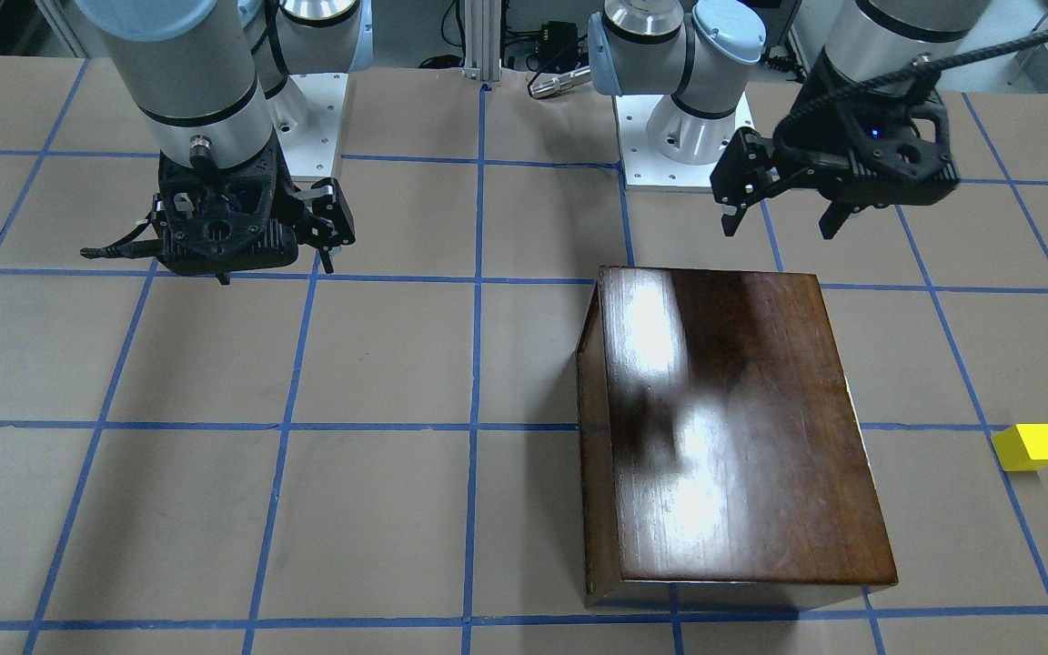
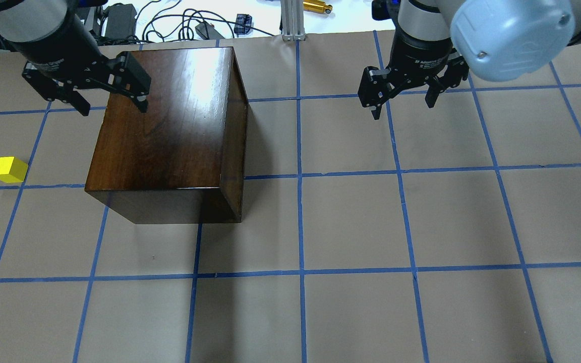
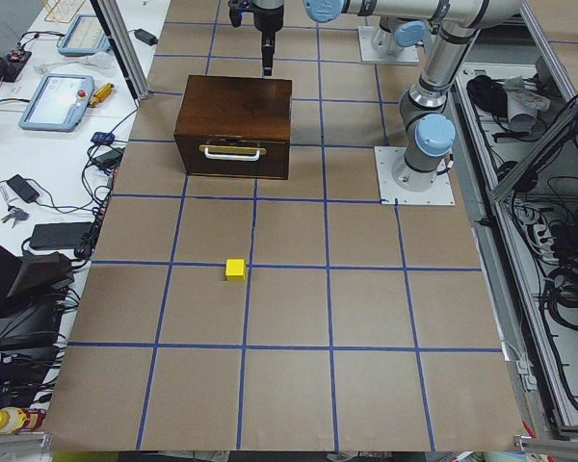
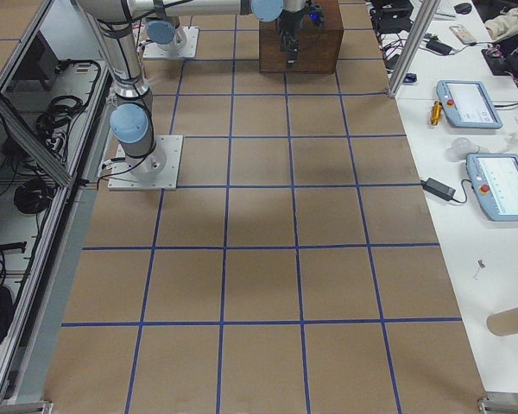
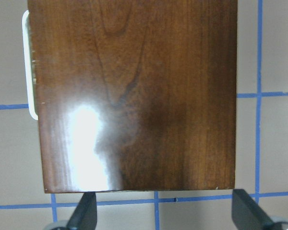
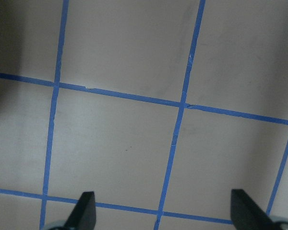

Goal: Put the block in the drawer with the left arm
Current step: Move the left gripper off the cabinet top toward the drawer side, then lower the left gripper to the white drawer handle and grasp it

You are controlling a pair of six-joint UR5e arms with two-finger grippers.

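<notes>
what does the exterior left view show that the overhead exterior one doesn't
Only exterior left: the drawer front with its pale pull, looking flush with the box, so apparently closed. Only overhead: the left gripper and right gripper seen closely enough to tell both are open and empty. Both: the box and the yellow block, which lies apart from it on the table.
</notes>
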